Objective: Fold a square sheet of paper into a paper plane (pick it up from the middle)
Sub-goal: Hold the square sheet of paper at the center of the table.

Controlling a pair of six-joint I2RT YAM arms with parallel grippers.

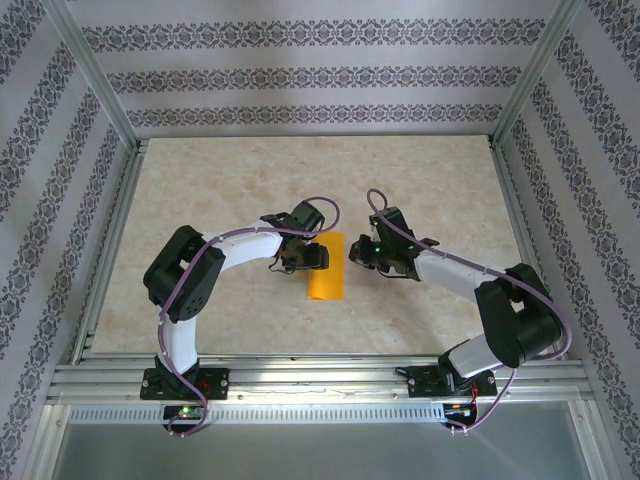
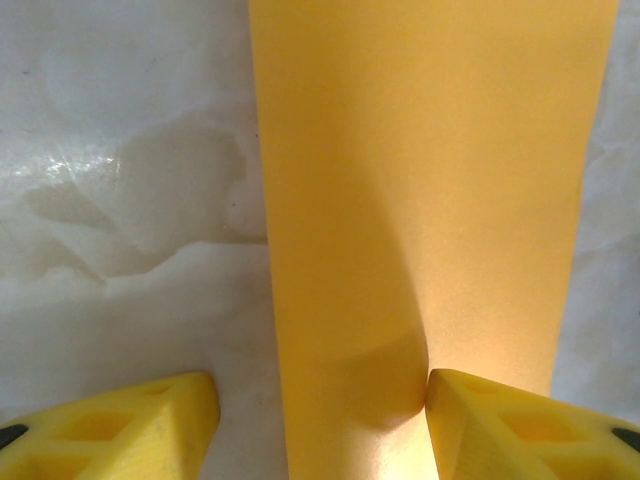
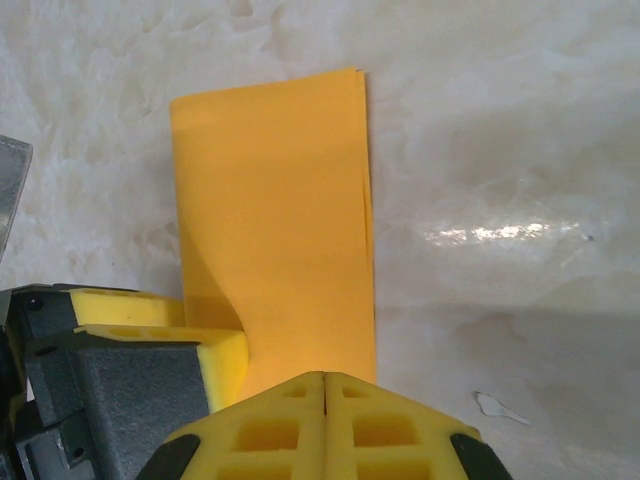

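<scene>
First fold looks done: the square sheet of paper [image 1: 325,266] lies halved at centre frame — my left gripper [image 2: 320,415] spread over it, right gripper [image 3: 325,395] clenched at its edge. Corner folds likely come next.

Enclosure: pale marbled beige tabletop [image 1: 200,190], glossy, with soft patches of glare; three walls [image 1: 300,75] papered white with horizontal grey damask bands; aluminium corner posts [image 1: 92,72]; slotted aluminium rails [image 1: 320,372] along the near edge; even, diffuse lighting.
</scene>
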